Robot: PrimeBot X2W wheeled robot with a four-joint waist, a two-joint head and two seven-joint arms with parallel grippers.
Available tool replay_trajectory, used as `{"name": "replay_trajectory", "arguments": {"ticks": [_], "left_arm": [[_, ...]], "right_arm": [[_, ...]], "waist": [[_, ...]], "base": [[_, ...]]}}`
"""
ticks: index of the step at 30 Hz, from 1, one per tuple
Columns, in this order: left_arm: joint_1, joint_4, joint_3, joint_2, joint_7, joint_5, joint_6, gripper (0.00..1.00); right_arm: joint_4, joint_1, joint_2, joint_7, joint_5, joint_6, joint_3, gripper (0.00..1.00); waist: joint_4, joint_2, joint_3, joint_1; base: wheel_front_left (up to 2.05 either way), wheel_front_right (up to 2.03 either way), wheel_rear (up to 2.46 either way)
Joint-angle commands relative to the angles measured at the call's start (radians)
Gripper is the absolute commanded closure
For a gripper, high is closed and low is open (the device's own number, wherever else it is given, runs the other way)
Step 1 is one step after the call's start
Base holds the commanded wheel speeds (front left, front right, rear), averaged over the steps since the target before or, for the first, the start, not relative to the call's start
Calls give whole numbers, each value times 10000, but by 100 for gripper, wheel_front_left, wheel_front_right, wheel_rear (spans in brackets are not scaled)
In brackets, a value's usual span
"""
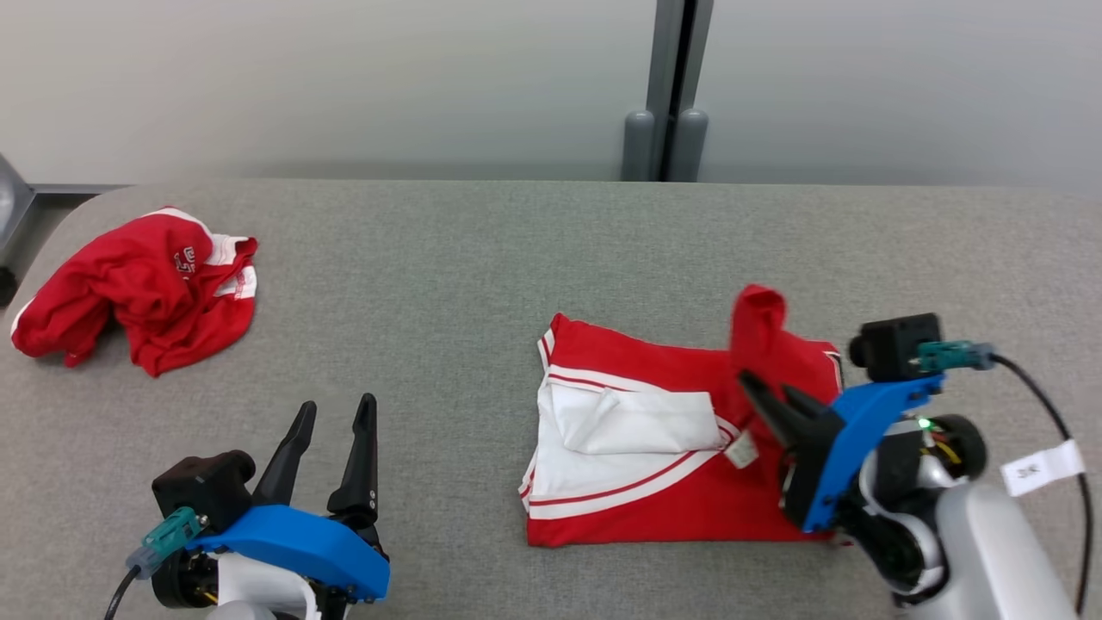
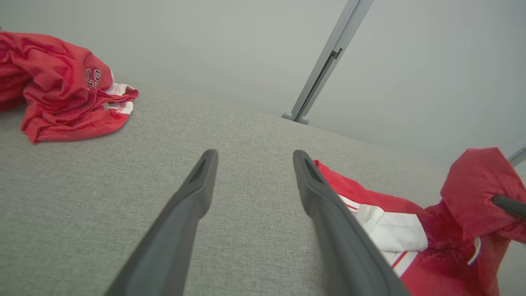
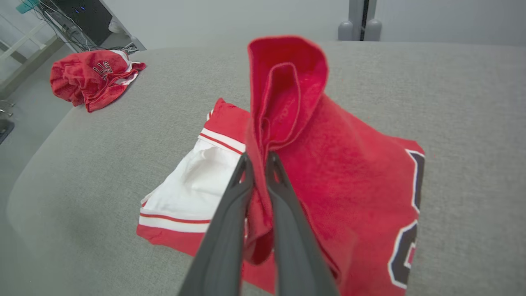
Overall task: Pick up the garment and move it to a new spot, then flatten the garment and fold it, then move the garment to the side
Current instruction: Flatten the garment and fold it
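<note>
While the right hand (image 1: pixel 766 385) pinches a raised edge of the garment (image 1: pixel 654 517), that edge is best carried across evenly; the left hand (image 1: pixel 337 401) hovers, fingers apart.

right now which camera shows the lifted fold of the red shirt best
The right wrist view: the lifted fold stands dead centre, pinched between the shut right jaws, hem clearly visible. The head view shows the fold small, from above. The left wrist view catches the fold at its far right edge, side-on.
</note>
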Motion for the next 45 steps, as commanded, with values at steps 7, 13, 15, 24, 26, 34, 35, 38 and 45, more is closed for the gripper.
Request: {"name": "replay_trajectory", "arguments": {"ticks": [7,13,15,24,26,34,35,38,45], "left_arm": [[-460,68,-146,-107,-17,69,-160,0],[-765,226,-218,-252,-87,56,-281,0],[-833,299,-233,-303,-132,41,-296,0],[-984,598,-381,-481,-222,17,-418,0],[-1010,647,-409,-491,-239,10,-445,0],[-1058,721,-464,-543,-317,46,-449,0],[-1065,722,-462,-534,-317,55,-448,0],[-1080,708,-476,-519,-308,75,-424,0],[-1175,732,-523,-609,-451,151,-374,0]], "right_arm": [[1652,-819,324,-1038,861,1,1012,100],[4008,-2055,325,-2436,2199,3,2021,100],[4668,-2440,324,-2771,2487,3,2317,100],[6656,-3736,323,-4010,3903,3,3984,0],[6793,-3937,320,-4222,4198,3,4372,0],[7062,-4718,316,-5610,4422,1,5114,0],[7186,-4802,315,-5802,4271,1,5071,0],[7553,-5033,321,-6379,3765,1,4844,0],[8487,-5258,183,-7805,1764,1,3863,0]], "waist": [[538,0,284,0],[984,0,622,0],[1048,0,688,0],[1114,0,727,0],[1080,0,702,0],[690,0,625,0],[632,0,619,0],[463,0,585,0],[68,0,389,0]], "base": [[0,0,0],[0,0,0],[0,0,0],[0,0,0],[0,0,0],[0,0,0],[0,0,0],[0,0,0],[0,0,0]]}}
